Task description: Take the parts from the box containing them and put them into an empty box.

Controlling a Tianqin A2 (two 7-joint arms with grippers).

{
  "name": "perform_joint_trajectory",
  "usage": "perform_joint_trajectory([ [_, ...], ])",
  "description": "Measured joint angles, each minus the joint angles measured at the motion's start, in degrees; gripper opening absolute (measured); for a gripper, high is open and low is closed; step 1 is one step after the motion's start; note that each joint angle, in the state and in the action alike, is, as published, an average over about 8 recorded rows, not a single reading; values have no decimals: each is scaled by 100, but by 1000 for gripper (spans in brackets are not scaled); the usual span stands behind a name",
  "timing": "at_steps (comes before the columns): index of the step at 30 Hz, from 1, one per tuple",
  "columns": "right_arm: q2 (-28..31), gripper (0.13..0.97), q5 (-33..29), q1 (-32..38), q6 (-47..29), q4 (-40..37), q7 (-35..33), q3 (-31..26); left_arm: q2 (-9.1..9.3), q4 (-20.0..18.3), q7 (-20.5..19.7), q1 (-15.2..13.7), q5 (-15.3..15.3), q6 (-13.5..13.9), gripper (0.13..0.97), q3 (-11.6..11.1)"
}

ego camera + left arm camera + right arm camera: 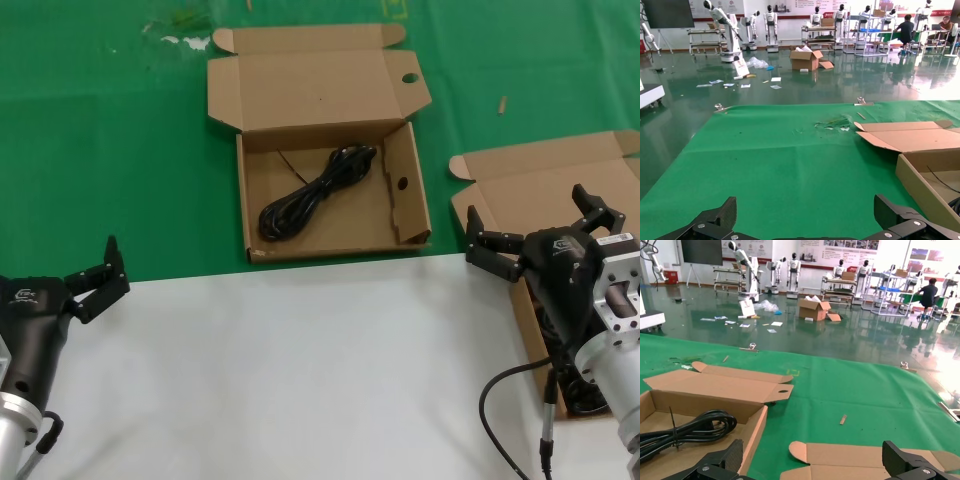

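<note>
The box with the round hole in its lid tab (330,215) lies open at the back centre and holds one black coiled cable (318,190). The hole-less box (520,190) lies open at the right. My right gripper (532,222) hovers open over it and hides most of its inside; a bit of dark cable (578,392) shows by its near wall. In the right wrist view the gripper (815,457) is open and empty above that box's lid (865,460), with the holed box (757,427) and its cable (690,427) beside it. My left gripper (100,280) is open and empty at the near left.
Green cloth (100,150) covers the far table; a white surface (300,370) covers the near part. My own black cable (500,400) loops at the near right. In the left wrist view the open gripper (805,215) faces bare green cloth, with the holed box (925,182) beside it.
</note>
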Motion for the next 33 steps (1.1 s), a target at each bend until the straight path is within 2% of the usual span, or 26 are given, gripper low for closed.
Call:
perform_joint_trajectory([
  [33,0,966,0,0,0,0,0,0,0,0,0,0,0,0,966,0],
])
